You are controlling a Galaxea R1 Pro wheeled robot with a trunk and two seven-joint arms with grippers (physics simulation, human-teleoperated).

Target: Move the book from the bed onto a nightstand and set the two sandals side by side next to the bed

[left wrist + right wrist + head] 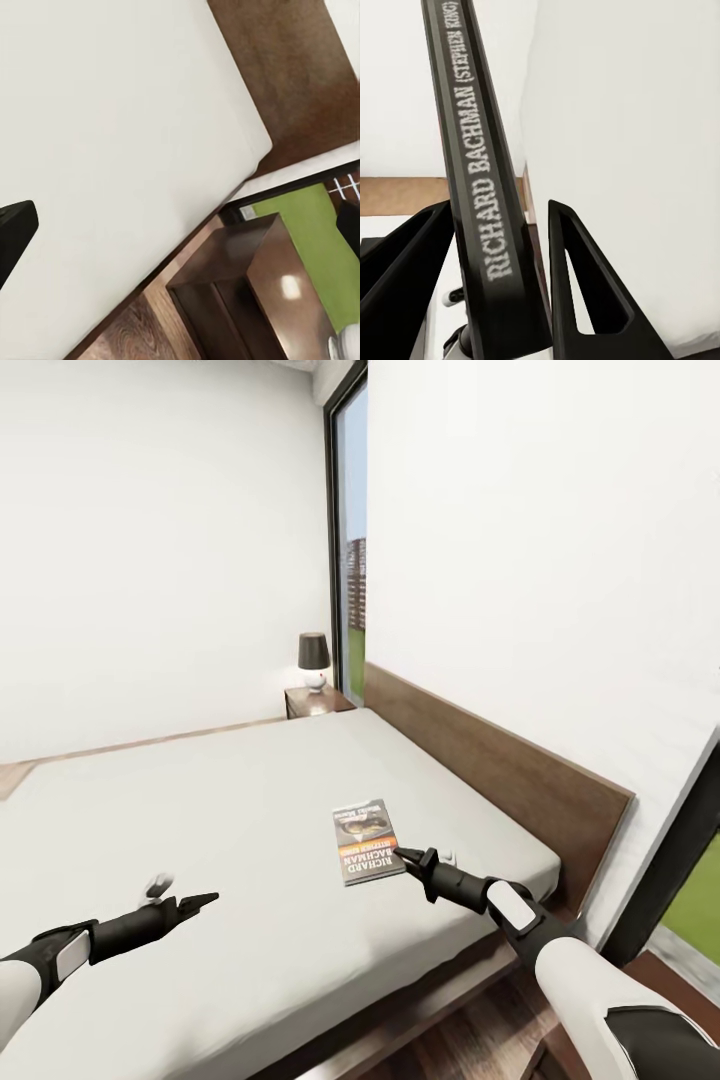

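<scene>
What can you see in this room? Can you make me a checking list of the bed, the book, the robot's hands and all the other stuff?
Surface: bed, plain light-grey mattress on a dark wooden frame, headboard along the wall.
Job's things: book is held in the right gripper above the mattress near the headboard side; its spine reads RICHARD BACHMAN. Nightstand with a black-shaded lamp stands at the bed's far corner.
Clutter: nothing seen.
Grippers: right gripper at the book's near edge, a finger on each side of the spine, closed on it. Left gripper hovers over bare mattress; open or shut cannot be told.
Cables: nothing seen.
Surroundings: white walls, tall window, wooden floor.
</scene>
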